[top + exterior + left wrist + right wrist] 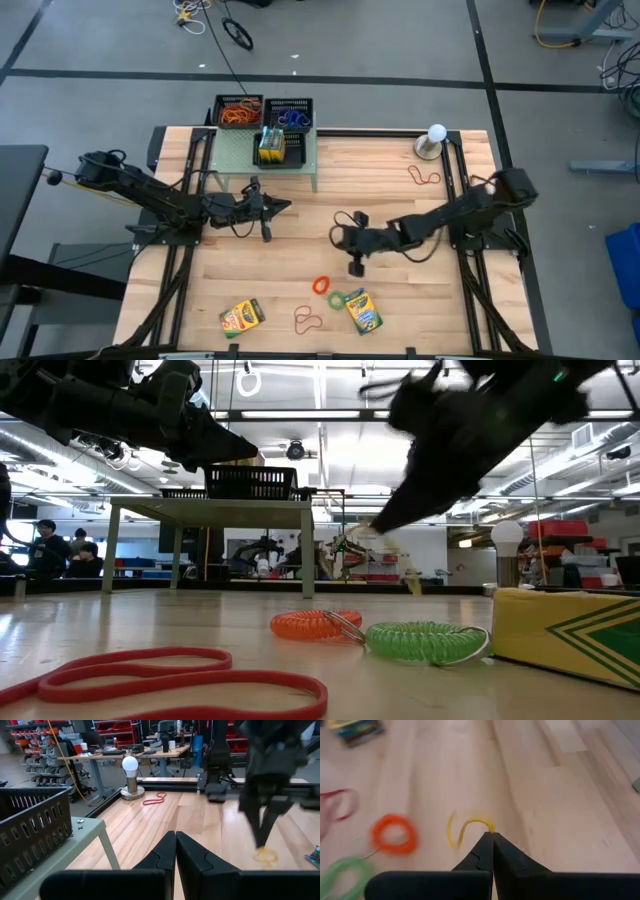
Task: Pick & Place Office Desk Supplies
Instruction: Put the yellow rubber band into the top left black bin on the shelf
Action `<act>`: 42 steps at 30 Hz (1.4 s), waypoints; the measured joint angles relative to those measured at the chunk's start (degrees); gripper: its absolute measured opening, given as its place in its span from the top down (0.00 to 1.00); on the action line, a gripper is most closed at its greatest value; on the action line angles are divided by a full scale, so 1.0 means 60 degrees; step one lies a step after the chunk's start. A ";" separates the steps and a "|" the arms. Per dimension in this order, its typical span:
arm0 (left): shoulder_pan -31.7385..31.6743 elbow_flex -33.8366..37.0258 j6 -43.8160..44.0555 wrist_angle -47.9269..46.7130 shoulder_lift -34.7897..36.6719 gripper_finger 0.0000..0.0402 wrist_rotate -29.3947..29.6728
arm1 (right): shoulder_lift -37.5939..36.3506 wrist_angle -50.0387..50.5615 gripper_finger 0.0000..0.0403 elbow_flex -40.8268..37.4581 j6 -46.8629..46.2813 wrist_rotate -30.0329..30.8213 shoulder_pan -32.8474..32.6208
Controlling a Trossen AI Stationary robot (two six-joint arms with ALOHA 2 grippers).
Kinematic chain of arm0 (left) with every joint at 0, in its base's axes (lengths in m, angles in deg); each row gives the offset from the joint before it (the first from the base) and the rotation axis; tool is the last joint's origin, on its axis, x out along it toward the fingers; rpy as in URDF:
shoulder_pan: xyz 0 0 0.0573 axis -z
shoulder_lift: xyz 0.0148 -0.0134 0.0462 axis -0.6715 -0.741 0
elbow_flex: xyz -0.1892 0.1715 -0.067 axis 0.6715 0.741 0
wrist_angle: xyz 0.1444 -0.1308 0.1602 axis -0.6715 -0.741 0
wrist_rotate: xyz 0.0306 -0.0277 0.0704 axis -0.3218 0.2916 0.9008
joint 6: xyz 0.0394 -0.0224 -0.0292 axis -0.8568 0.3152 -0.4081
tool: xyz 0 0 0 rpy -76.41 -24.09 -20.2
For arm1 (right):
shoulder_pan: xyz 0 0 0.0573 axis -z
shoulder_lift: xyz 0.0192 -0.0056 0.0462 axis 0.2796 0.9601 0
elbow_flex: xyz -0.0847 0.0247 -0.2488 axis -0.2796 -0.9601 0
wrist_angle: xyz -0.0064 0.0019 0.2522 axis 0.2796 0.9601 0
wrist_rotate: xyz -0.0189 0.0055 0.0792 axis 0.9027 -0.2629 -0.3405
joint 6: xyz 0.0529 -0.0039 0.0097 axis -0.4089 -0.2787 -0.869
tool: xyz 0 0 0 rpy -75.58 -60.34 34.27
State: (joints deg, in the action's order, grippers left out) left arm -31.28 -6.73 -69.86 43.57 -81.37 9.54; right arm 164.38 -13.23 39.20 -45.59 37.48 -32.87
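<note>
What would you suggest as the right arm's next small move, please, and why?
Probably opening the gripper. The right gripper is shut with its tips pinching one end of the yellow rubber band, which hangs above the wooden table. Opening would release the band over the table. The left gripper waits shut beside the shelf.

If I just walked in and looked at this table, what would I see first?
Probably the right gripper near the middle of the wooden table, shut on a yellow rubber band. Next, the bright orange coil and green coil lying side by side near the front edge, beside a crayon box. The left gripper hangs shut and empty by the pale green shelf.
</note>
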 joint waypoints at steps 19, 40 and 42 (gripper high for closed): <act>0.0000 0.0000 0.0000 -0.0007 0.0000 0.95 0.0001 | 0.0719 -0.1556 0.65 0.0004 0.0381 0.0231 0.0720; -0.0289 -0.0016 0.4188 0.1434 -0.0004 0.95 -0.0880 | -0.0805 -0.3461 0.93 -0.3123 -0.0713 0.2669 -0.1619; -0.0302 -0.0282 0.4550 0.1013 -0.0051 0.95 -0.1592 | -0.0918 -0.3597 0.94 -0.3233 -0.0626 0.2709 -0.1577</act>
State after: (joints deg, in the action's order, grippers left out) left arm -33.09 -8.42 -42.56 49.65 -81.68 -0.01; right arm 158.87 -34.81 19.80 -49.35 53.73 -42.34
